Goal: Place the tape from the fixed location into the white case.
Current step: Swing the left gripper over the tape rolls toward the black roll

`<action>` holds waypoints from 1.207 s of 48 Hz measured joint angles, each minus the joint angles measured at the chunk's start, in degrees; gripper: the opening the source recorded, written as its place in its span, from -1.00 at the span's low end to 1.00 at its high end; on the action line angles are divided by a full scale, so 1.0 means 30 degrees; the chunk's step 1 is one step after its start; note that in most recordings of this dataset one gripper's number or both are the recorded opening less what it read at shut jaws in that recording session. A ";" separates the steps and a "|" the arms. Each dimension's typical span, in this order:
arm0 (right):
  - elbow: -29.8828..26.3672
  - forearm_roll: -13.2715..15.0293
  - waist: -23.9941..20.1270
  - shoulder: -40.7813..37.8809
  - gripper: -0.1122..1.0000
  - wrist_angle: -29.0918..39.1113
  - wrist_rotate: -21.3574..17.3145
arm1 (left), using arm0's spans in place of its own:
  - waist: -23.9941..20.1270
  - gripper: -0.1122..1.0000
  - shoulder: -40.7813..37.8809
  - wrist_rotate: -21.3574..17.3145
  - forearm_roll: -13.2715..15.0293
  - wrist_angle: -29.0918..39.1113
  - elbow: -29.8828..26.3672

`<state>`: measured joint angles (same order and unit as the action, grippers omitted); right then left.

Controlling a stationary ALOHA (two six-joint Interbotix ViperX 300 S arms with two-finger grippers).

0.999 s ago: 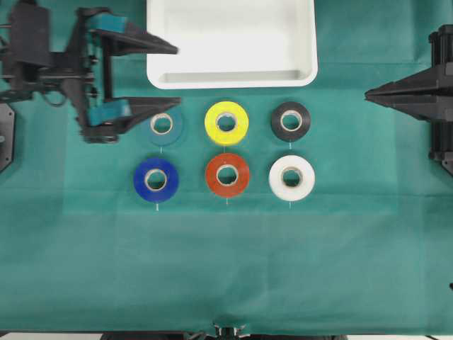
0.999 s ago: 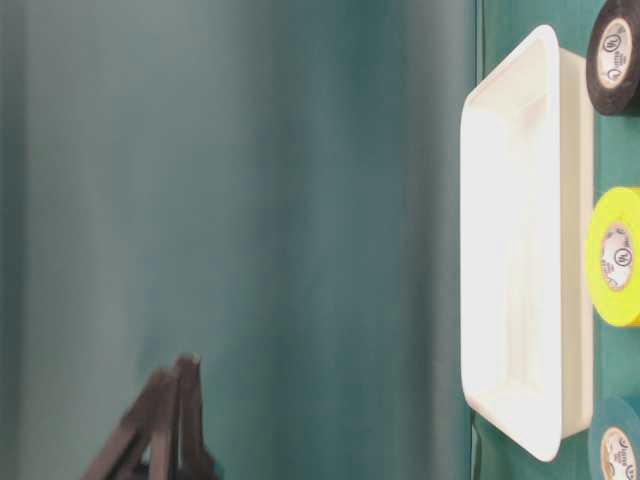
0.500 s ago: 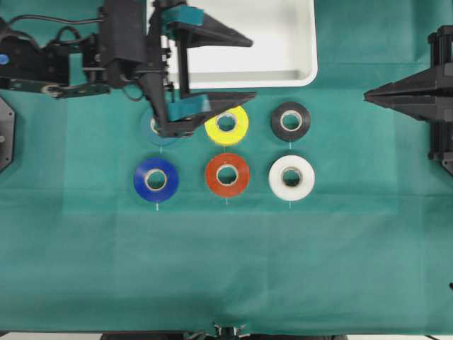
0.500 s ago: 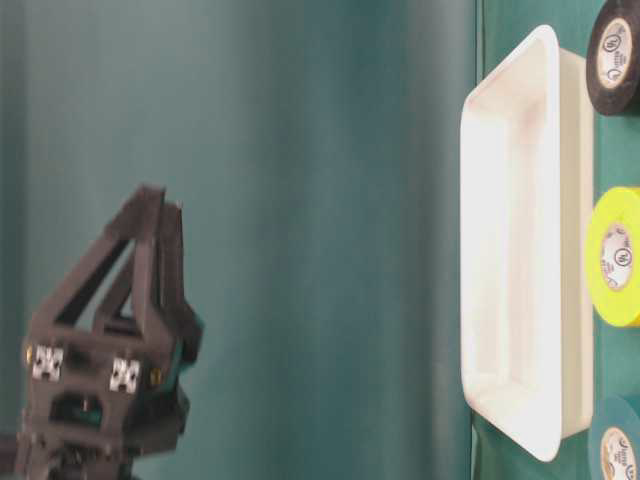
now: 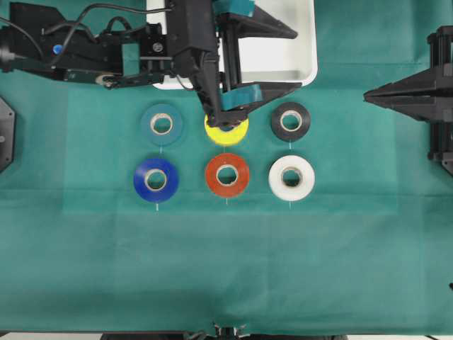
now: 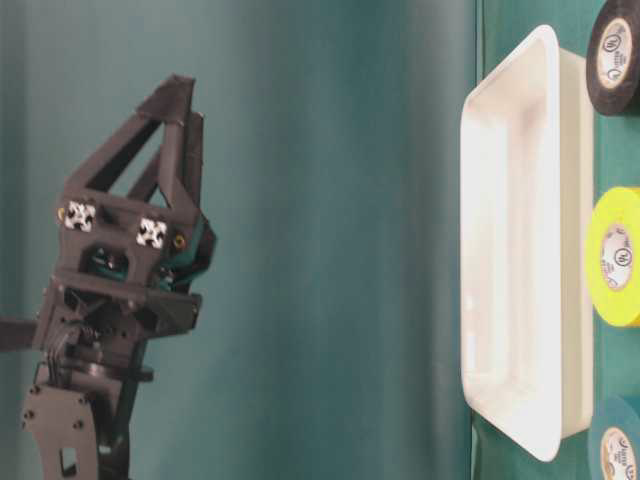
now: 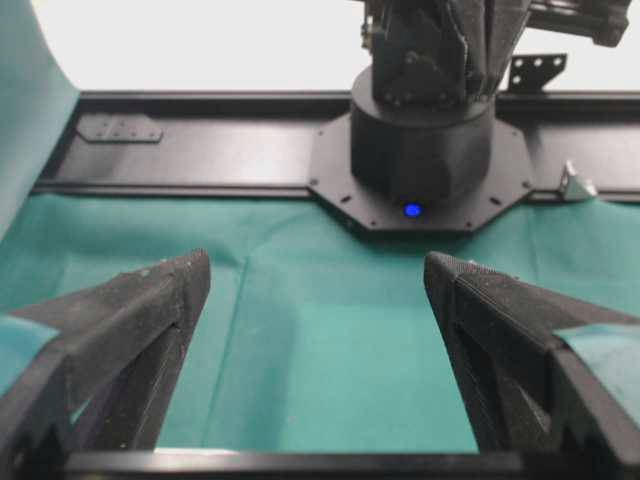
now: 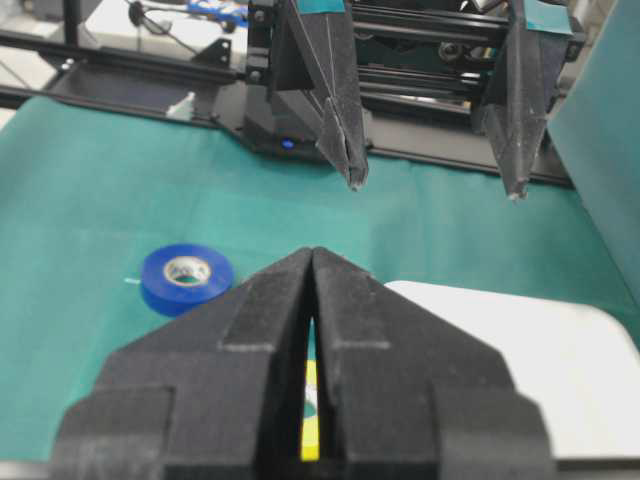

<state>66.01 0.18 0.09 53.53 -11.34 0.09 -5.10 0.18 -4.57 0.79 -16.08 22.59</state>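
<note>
The task is barely begun. The tape lies flat on the green surface, just below the white case near its right corner, untouched. The case holds nothing that shows. The left gripper hangs above the case's lower rim, fingers spread wide and holding nothing. The right gripper waits well to the right of the case, fingers together. Reaching, gripping, lifting and dropping the roll remain.
</note>
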 measured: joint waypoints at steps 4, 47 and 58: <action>0.0029 0.0000 0.0000 0.0000 -0.80 0.0000 0.0000 | -0.0059 0.92 -0.0176 0.0000 0.0000 0.0088 -0.0234; 0.0000 0.0000 0.0000 -0.0146 -0.80 0.0264 0.0000 | -0.0176 0.92 -0.0586 0.0000 0.0000 0.2666 -0.1318; 0.0000 0.0000 0.0000 -0.0146 -0.80 0.0264 0.0000 | -0.0205 0.92 -0.1582 -0.0176 0.0000 0.8613 -0.4043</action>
<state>66.01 0.18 0.09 53.09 -10.55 0.09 -5.71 -4.57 -5.10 0.79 9.76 10.46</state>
